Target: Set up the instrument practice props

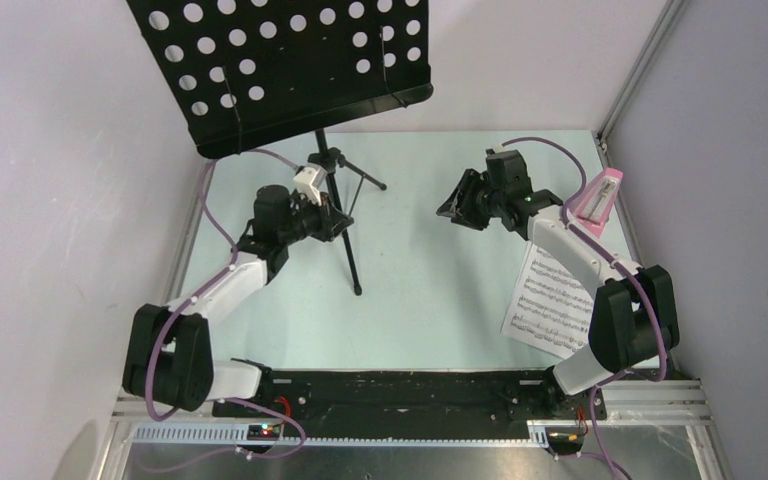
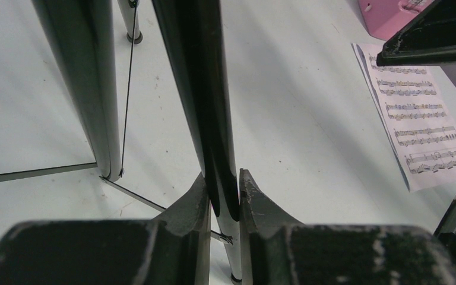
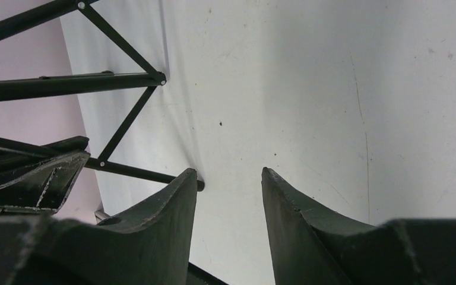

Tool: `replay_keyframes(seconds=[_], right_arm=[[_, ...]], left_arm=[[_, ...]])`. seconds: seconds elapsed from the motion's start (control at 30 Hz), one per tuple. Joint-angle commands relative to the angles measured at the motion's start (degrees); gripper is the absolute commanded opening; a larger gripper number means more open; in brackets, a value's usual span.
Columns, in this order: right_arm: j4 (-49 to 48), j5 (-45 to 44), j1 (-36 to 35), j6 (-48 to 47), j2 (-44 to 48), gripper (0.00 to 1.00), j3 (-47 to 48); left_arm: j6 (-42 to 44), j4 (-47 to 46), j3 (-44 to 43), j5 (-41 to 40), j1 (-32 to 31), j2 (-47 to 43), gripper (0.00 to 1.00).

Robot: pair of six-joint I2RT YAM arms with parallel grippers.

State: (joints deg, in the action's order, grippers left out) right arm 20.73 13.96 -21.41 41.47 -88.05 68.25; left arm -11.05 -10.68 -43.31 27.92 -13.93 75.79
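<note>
Music stand (image 1: 343,228) is up on its tripod at approx 11 o'clock of the table (image 1: 430,300), w/ the hole-punched desk (image 1: 280,70) high at 12. The left claw (image 2: 222,184) is clamped on one of its thin black tubes, low down by the leg hub; centre pole or leg, can't tell. The right claw (image 3: 228,178) hangs near mid-table w/ jaws apart, nothing btw them, pointing toward 9 at the tripod legs. Sheet music (image 1: 550,300) lies flat at 4 o'clock, partly under the right arm. The pink metronome (image 1: 600,195) sits at 2 o'clock by the wall.

Handling, my guess:
- Stand: stiff metal, prob top-heavy bc of the big desk. The smooth painted tube could twist or slide in the pads. Best hold is low on the tube near the hub, as now; move it slowly, keep it upright.
- Sheets: light, floppy, flat on the table, so hard to pinch. Go for a free edge or corner; they will sag.
- Metronome: small, light, rigid, tapered, so pads may ride upward. Grip low across the wide base, gently.
</note>
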Motion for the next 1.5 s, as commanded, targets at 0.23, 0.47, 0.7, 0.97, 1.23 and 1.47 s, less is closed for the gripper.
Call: replay_keyframes(seconds=[0.23,0.47,0.7,0.97,1.23,1.47], right_arm=[[5.79,-8.45,2.62,-0.42,1.81,0.47,-0.02],[18.21,-22.16,6.04,-1.09,3.14,0.57,-0.65],[20.2,-27.59,12.9,-2.58,6.16,0.87,-8.07],[14.36,-25.12,17.1,-8.2,3.37,0.88,-14.56],[20.23,-36.07,13.15,-9.6,-2.79,0.82,-10.46],[24.17,-43.21,8.48,-6.17,-9.5,0.77,-5.28]], left_arm=[[13.74,5.25,-5.66,-4.64,1.62,5.19,0.11],[11.84,5.84,-5.19,-4.22,1.57,2.13,0.52],[9.13,5.67,-4.25,-3.1,1.63,-1.46,0.69],[5.56,5.7,-1.66,-2.06,1.7,-9.73,0.76],[3.23,7.03,2.15,-1.34,1.62,-16.62,0.78],[0.8,7.25,5.15,-1.59,0.76,-21.98,0.78]])
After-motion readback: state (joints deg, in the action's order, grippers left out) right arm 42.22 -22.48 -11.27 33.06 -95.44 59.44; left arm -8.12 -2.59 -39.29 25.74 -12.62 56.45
